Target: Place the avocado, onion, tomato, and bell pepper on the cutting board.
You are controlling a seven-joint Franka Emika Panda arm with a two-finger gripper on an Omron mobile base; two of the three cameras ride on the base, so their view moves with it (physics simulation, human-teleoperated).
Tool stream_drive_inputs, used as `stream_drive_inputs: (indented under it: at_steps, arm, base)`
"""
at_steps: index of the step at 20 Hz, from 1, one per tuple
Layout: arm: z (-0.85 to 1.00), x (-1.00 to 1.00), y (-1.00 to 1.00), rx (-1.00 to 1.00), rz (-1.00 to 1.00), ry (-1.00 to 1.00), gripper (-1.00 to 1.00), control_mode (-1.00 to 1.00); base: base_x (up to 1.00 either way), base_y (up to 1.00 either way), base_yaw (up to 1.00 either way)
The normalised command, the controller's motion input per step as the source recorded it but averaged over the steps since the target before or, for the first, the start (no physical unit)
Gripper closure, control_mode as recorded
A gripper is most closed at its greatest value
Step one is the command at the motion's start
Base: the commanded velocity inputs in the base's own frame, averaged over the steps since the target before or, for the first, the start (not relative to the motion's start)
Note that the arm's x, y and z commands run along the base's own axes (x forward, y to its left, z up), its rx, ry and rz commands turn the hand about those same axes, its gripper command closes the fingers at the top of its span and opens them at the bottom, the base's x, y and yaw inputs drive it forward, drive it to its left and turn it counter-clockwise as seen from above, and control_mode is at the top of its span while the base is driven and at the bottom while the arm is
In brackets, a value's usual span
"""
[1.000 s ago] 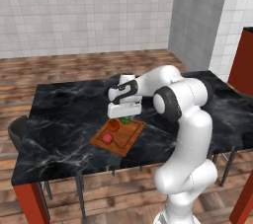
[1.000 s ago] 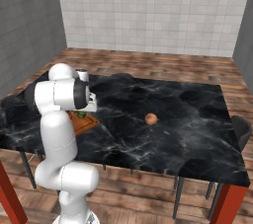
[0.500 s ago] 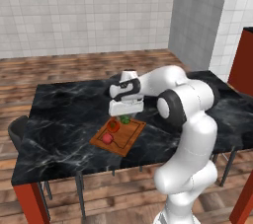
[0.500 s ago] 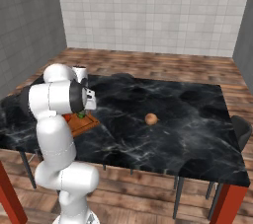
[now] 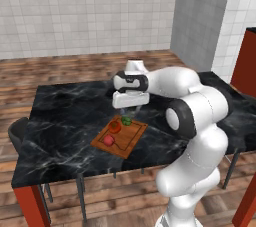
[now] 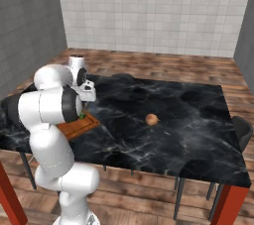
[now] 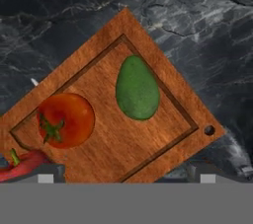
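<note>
The brown cutting board [image 7: 148, 144] lies on the black marble table, also seen in the left base view [image 5: 131, 141] and partly behind my arm in the right base view [image 6: 74, 127]. On it rest the green avocado [image 7: 137, 93] [image 5: 126, 120], the tomato [image 7: 65, 119] [image 5: 115, 126] and the red bell pepper [image 7: 20, 164] [image 5: 109, 140]. My gripper [image 7: 126, 176] [image 5: 131, 109] hovers above the board's far end, open and holding nothing. The pale tan onion [image 6: 152, 119] sits alone on the table, well to the right of the board.
The table [image 5: 65, 121] is wide, with bare marble around the board. Dark chairs stand at its ends [image 5: 19, 130] [image 6: 242, 129]. Red cabinet edges [image 5: 247, 61] flank the scene.
My arm has swung slightly above the board while the hand stays over its far end. The avocado, tomato and pepper lie still on the board.
</note>
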Motion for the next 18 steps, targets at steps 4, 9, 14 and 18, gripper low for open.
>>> stream_drive_inputs:
  at_steps: [4,9,14,18]
  arm:
    - [0.61,-0.25,-0.39,0.0,0.0,-0.03,-1.0,-1.0]
    - [0.53,-0.39,-0.55,0.0,0.0,-0.09,-1.0,-1.0]
    - [0.48,-0.46,-0.61,0.0,0.0,-0.09,-1.0,-1.0]
    - [0.4,-0.57,-0.57,0.0,0.0,-0.1,-1.0,-1.0]
  base:
    - [0.0,0.0,0.0]
    - [0.0,0.0,0.0]
    - [0.0,0.0,0.0]
    - [0.0,0.0,0.0]
